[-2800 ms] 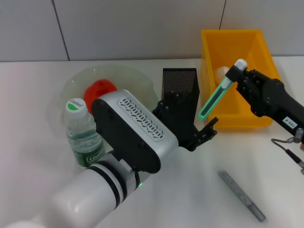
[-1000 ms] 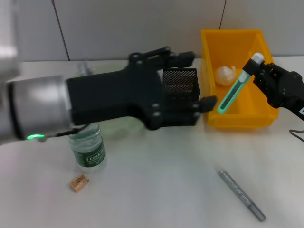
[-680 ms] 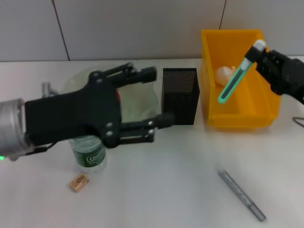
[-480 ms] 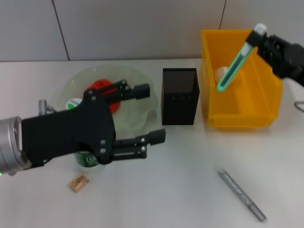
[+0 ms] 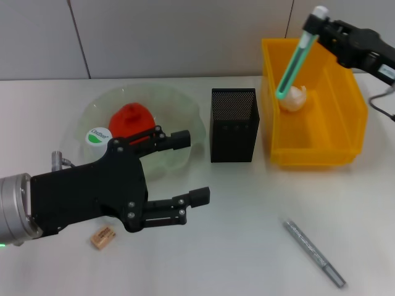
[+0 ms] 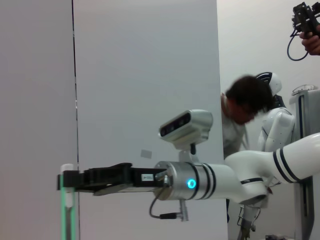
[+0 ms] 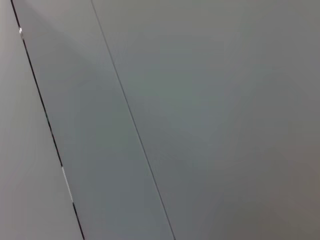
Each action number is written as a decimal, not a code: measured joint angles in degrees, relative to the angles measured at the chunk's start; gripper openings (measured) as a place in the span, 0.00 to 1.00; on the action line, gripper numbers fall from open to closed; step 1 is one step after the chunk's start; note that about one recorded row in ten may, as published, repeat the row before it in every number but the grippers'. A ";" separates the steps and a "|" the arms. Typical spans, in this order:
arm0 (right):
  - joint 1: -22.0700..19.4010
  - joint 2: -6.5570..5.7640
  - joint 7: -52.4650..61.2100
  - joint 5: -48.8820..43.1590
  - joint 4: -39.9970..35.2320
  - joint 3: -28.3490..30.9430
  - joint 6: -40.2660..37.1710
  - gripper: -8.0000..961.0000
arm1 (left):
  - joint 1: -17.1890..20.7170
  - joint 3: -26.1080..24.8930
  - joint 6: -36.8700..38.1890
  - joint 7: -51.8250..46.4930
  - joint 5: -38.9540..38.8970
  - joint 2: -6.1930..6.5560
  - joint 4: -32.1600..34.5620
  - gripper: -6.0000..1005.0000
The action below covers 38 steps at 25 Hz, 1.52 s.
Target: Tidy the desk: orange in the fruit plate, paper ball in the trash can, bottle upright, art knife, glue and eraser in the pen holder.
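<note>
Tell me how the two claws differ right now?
The left claw hovers high over the table near the fruit plate, fingers spread and holding nothing. The right claw is raised high above the yellow trash can, shut on a green glue stick that slants down from it. Both are black, on robot arms.

Green glue [image 5: 291, 65] tilted above yellow bin [image 5: 345, 145]
</note>
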 joint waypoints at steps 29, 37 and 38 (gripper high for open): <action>9.61 0.15 -7.23 0.90 -9.06 -10.74 18.17 0.18 | -2.93 0.56 -0.17 3.13 0.35 -0.01 -6.57 0.83; 9.62 0.16 -7.29 1.31 -9.38 -10.74 18.40 0.18 | -3.22 0.57 -0.20 3.13 0.41 -0.01 -6.98 0.83; 9.49 0.16 -7.29 1.62 -9.38 -10.74 18.38 0.18 | -3.22 0.57 -0.21 3.13 0.42 -0.01 -6.98 0.83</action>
